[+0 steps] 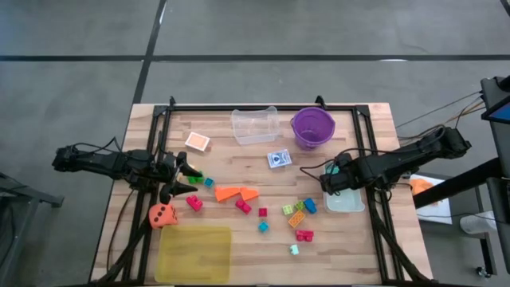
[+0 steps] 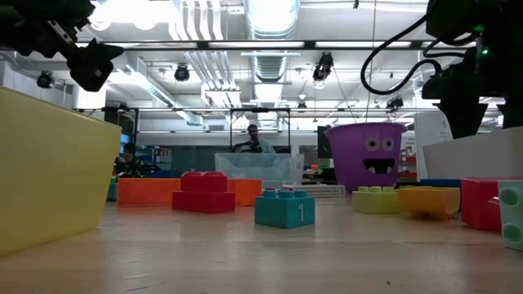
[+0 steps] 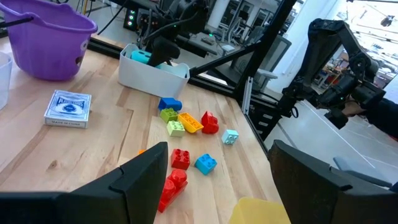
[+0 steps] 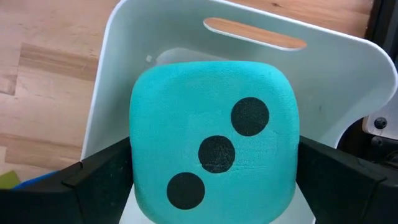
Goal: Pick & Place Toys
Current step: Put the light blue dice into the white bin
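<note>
**Die at the bin, loose toys left to fetch**

Placement is the step in hand. The right gripper (image 1: 329,179) hangs over the white bin (image 1: 347,204) near the tabletop's right edge, with the teal die (image 4: 214,137) between its fingers. The jaws are spread wide on either side of the die. It looks let go and sitting in the bin rather than squeezed, though the fingers lie close along its sides. The next move for this arm is probably to lift straight up clear of the die without dragging it out, then swing to the brick cluster (image 1: 299,215) just beside the bin.

The left gripper (image 3: 217,158) hovers near the left edge with its jaws apart and nothing between them. A green brick (image 1: 195,178) lies just beside it, but the gripper would have to tilt down and descend a long way to take that one. A pink brick (image 1: 194,202) and the orange die (image 1: 162,215) are also near. The orange wedges (image 1: 236,193) lie mid-table.

Containers:
- The bin shows only the teal die.
- The clear tub (image 1: 255,126) at the far edge shows nothing inside.
- The purple bucket (image 1: 312,127), beside the tub, shows nothing inside from above.
- The yellow tray (image 1: 194,253) at the near-left corner is bare.
- Two card packs, one blue (image 1: 278,159) and one orange (image 1: 197,142), lie on the wood nearer the far edge.
</note>
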You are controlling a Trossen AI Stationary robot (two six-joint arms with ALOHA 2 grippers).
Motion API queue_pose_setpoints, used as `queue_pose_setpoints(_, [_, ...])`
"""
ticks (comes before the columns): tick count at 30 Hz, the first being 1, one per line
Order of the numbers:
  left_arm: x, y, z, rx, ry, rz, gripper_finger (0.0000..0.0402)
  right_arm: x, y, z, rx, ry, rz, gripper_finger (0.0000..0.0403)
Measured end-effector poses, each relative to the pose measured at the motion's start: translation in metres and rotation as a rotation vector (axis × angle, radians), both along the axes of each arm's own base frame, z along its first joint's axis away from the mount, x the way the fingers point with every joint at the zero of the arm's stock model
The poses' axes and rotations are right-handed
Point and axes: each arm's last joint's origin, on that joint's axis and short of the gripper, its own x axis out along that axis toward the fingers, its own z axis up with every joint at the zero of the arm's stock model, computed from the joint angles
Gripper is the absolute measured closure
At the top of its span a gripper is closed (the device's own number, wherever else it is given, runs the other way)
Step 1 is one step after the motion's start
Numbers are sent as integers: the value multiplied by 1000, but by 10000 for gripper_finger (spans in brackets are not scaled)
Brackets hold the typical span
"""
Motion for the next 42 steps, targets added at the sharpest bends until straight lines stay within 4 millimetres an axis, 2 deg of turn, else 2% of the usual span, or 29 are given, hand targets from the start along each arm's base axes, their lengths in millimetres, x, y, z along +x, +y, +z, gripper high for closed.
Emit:
queue_pose_setpoints(14, [0, 0, 0, 0, 0, 0, 128, -3, -2, 5, -21, -32, -3, 17])
queue_pose_setpoints(19, [0, 0, 0, 0, 0, 0, 128, -9, -3, 3, -27, 38, -46, 17])
queue_pose_setpoints(34, [0, 0, 0, 1, 3, 0, 128, 1, 0, 4, 8, -51, 45, 17])
queue_pose_setpoints(40, [0, 0, 0, 1, 3, 0, 128, 1, 0, 4, 8, -51, 38, 17])
queue_pose_setpoints(42, [0, 0, 0, 1, 2, 0, 128, 0, 0, 4, 8, -56, -12, 16])
